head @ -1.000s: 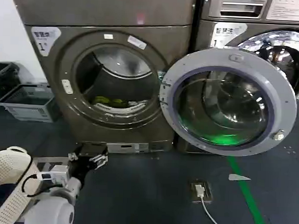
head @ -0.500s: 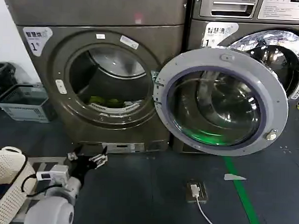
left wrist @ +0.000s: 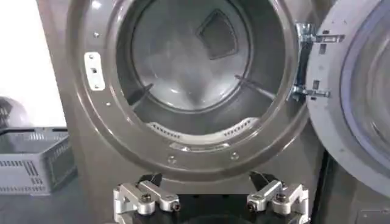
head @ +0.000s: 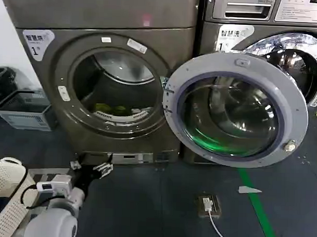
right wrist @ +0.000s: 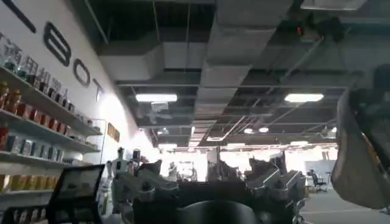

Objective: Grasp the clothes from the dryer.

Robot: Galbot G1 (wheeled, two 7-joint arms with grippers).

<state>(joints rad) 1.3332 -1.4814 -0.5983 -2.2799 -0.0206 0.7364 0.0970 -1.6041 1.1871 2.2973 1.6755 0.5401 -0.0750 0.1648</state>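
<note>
Clothes [head: 113, 109] mostly hidden behind the lower lip of the dryer [head: 40, 78] porthole; separate pieces too small to tell apart. Dryer top cut off by the head view's upper edge. Left gripper [left wrist: 210, 198] clipped at the wrist view's edge, fingertips in sight.

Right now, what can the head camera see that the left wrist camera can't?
Head view alone: yellow-green clothes lying in the drum, the white "1" sticker, and a cable plug on the floor. Left wrist view alone: the door hinge up close. Both: the dryer with its door swung open, the grey basket, and the open left claw.
</note>
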